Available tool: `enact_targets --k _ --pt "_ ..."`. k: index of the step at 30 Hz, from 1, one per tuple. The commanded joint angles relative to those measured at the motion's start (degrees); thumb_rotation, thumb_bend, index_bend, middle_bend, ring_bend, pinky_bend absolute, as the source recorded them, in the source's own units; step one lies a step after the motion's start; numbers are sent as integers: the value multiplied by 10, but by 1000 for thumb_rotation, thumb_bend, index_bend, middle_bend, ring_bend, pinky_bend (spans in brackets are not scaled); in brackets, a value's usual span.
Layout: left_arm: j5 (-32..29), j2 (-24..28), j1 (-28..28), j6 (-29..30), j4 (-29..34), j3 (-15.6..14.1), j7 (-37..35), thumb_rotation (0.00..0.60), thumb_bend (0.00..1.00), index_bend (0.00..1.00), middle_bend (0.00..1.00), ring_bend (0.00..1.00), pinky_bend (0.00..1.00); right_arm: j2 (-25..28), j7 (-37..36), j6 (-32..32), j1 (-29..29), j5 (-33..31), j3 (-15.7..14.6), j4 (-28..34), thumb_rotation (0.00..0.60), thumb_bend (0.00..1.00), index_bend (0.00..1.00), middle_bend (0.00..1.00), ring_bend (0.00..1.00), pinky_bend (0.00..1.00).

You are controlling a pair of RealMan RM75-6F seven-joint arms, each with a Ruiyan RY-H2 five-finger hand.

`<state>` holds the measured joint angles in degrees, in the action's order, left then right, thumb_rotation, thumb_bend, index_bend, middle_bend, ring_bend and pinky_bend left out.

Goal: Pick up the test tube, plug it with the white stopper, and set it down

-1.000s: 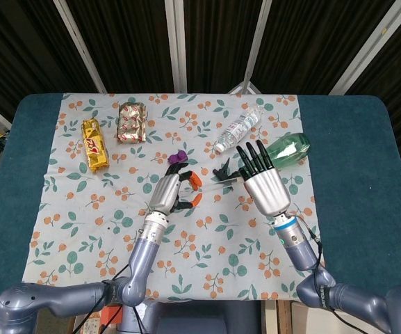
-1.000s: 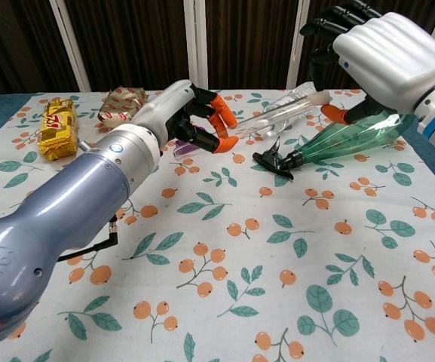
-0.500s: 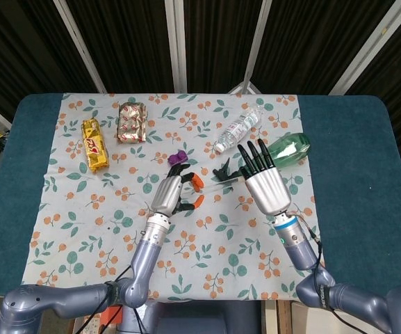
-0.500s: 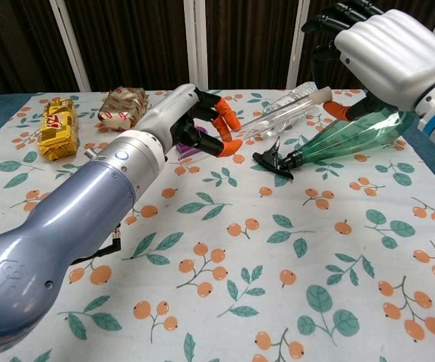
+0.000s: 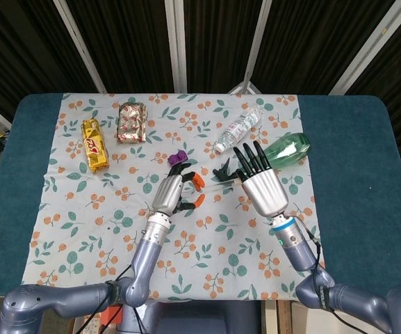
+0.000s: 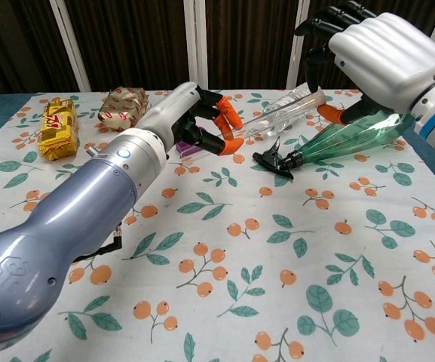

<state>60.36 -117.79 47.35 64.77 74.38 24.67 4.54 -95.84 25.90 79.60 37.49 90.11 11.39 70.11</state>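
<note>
The left hand (image 6: 194, 117) fills the near side of the chest view, its fingers curled with their orange tips (image 6: 228, 128) close beside the lower end of the test tube (image 6: 281, 115); whether those tips pinch the glass or only touch it cannot be told from either view; the head view shows the same hand (image 5: 172, 191) from above, with the orange tips at its right edge. The right hand (image 6: 375, 49) hangs higher on the right of the chest view, its dark fingers arched downward over the tube's upper end, where the white stopper (image 6: 321, 96) sits; its underside is hidden there, and the head view gives only its back with fingers (image 5: 252, 158) fanned apart, so its grip cannot be told. Only the chest view shows the tube lifted clear of the floral cloth (image 6: 277, 249), long axis slanting up from the left hand toward the right, stopper end pointing right and away. Since the earlier frames the left hand has shifted little, and the right hand has kept its height, the tube's slant about the same. Behind lie the green spray bottle (image 6: 345, 136), its black trigger toward the camera, and the clear water bottle (image 5: 238, 129); a purple object (image 5: 178, 156) shows beyond the left hand; farthest left are the yellow snack pack (image 5: 94, 145) and the brown snack pack (image 5: 131, 122).
</note>
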Motion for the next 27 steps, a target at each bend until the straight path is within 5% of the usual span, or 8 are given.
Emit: enact_targets --k 1,7,15,27 --pt "1 0 -1 0 0 -1 0 600 599 692 545 126 0 0 -1 0 0 -1 0 1 600 414 620 152 52 0" --pt "3 -1 -1 -1 -1 -1 -1 600 598 692 545 126 0 -1 1 -1 -1 -1 -1 2 600 415 566 152 52 0" --pt "6 -2 -3 -1 -3 -1 -5 600 599 692 545 126 0 3 6 -9 -4 -7 -2 10 600 414 182 107 42 0" --pt "17 3 -7 -2 -1 -5 -16 600 599 692 545 126 0 14 19 -17 -9 -22 2 24 600 415 72 59 10 0"
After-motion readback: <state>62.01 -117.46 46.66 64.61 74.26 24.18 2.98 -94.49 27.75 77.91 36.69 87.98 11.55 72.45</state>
